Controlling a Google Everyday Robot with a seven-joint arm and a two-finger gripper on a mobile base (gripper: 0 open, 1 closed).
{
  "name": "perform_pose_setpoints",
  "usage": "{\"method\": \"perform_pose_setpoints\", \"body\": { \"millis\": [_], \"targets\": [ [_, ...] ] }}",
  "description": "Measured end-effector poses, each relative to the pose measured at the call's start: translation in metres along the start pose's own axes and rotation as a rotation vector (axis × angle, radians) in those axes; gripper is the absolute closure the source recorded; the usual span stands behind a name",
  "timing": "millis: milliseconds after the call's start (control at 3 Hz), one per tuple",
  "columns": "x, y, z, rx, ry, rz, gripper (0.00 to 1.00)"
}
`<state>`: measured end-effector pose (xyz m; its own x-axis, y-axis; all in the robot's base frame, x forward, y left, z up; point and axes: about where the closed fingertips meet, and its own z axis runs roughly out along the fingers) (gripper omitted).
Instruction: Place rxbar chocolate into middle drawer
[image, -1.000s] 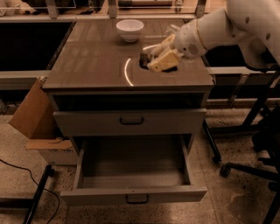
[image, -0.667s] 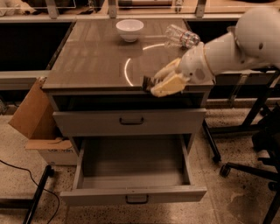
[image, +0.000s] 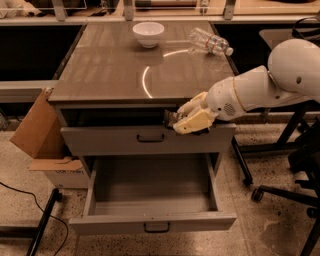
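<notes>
My gripper (image: 181, 119) hangs in front of the cabinet's top edge, over the right part of the upper drawer front. Its pale fingers (image: 196, 121) are shut on the rxbar chocolate (image: 171, 118), a small dark bar whose end sticks out to the left. The middle drawer (image: 153, 221) is pulled open below, grey and wide, with a dark handle on its front. Its inside is bare. The gripper is above the drawer's back right part.
A white bowl (image: 148, 33) and a clear plastic bottle (image: 209, 42) lie at the back of the cabinet top (image: 110, 65). The upper drawer front (image: 115, 140) is closed. A cardboard box (image: 37, 135) stands at the left. Chair legs and wheels (image: 270, 190) are at the right.
The gripper has moved forward and down from over the cabinet top to in front of its edge, carrying the bar. The drawer stays open.
</notes>
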<state>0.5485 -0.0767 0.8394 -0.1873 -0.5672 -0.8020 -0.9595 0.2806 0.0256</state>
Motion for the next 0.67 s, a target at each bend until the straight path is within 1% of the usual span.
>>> {"method": "perform_pose_setpoints", "body": {
  "millis": [333, 667],
  "targets": [
    [0.030, 0.009, 0.026, -0.017, -0.066, 0.087, 1.00],
    [0.075, 0.022, 0.069, -0.043, -0.116, 0.202, 1.00]
  ]
}}
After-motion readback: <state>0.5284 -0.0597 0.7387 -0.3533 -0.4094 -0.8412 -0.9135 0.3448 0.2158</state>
